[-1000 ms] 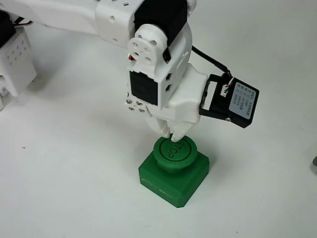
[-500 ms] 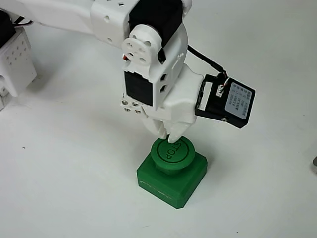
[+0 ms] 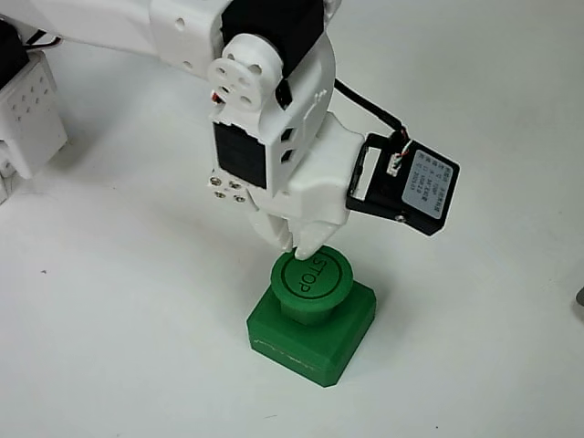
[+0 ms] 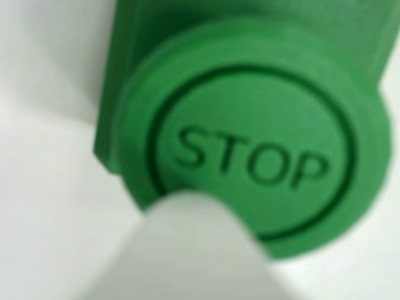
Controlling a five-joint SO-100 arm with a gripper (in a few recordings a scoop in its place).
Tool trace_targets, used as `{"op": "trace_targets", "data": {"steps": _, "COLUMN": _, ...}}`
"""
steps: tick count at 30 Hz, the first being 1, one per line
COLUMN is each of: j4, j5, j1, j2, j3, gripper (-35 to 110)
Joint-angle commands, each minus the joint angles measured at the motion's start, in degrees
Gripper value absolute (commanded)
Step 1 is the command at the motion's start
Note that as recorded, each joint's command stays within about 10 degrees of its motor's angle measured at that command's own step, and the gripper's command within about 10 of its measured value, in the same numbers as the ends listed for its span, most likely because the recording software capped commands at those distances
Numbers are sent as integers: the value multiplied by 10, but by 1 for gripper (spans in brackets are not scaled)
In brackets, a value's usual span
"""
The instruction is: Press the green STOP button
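On the white table point(image 3: 109, 347) we see the white arm point(image 3: 274, 119) above the green STOP button point(image 3: 313, 278). Our gripper point(image 3: 306, 245), fingers together and empty, touches the cap's rim. We judge pressing is underway; next, push straight down.

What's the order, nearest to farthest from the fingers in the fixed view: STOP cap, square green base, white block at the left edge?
From the gripper:
1. STOP cap, right under the fingers, at their tips.
2. Square green base, just below the cap.
3. White block, far off at the left edge of the table.
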Motion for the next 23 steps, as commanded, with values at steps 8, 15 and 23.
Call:
{"op": "trace_targets", "data": {"steps": 8, "j4": 32, "j5": -19, "j1": -1, "j2": 56, "j3": -75, "gripper": 0}}
{"op": "trace_targets", "data": {"steps": 15, "j4": 48, "j5": -27, "j1": 2, "j2": 54, "j3": -112, "gripper": 0}}
{"op": "trace_targets", "data": {"steps": 23, "j4": 50, "j5": -30, "j1": 3, "j2": 54, "j3": -111, "gripper": 0}}
